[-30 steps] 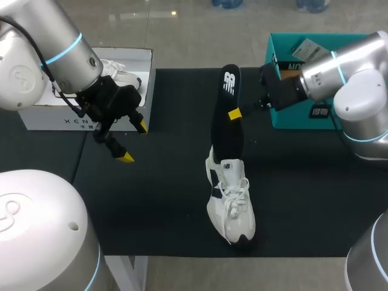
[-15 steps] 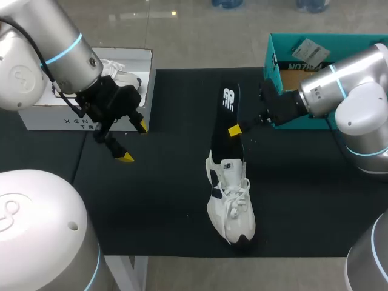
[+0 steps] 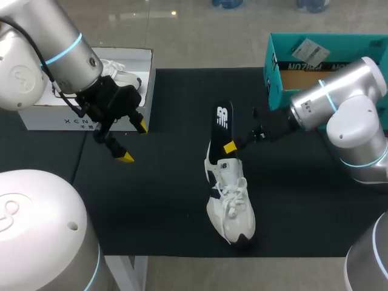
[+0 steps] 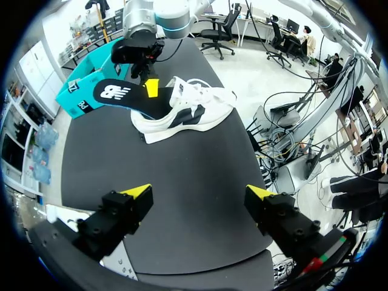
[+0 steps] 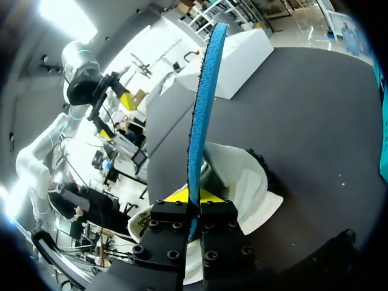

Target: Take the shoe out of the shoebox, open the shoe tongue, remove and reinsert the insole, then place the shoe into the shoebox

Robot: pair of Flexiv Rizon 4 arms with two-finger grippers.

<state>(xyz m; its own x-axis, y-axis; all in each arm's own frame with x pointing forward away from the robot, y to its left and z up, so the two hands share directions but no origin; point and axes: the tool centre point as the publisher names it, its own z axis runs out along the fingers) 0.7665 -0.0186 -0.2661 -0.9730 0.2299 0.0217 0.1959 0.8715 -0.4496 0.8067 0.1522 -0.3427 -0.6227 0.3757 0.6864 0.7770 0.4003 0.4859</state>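
A white sneaker (image 3: 230,203) lies on the black mat (image 3: 163,200), toe toward the front edge. A black insole (image 3: 221,124) stands tilted with its lower end inside the sneaker's opening. My right gripper (image 3: 230,147) is shut on the insole's edge just above the shoe. In the right wrist view the insole's blue underside (image 5: 203,103) rises from between the fingers of the right gripper (image 5: 194,209), over the sneaker (image 5: 242,182). My left gripper (image 3: 133,142) hangs open and holds nothing over the mat's left side. From the left wrist, the left gripper (image 4: 199,193) faces the sneaker (image 4: 194,109) and insole (image 4: 118,94).
A white shoebox (image 3: 36,118) at the back left holds another white shoe (image 3: 124,76). A teal shoebox (image 3: 276,79) stands open at the back right, close behind my right arm. Bare mat lies between the sneaker and the left gripper.
My right gripper has come down and toward the front with the insole, sliding it deeper into the sneaker. The left arm has kept still.
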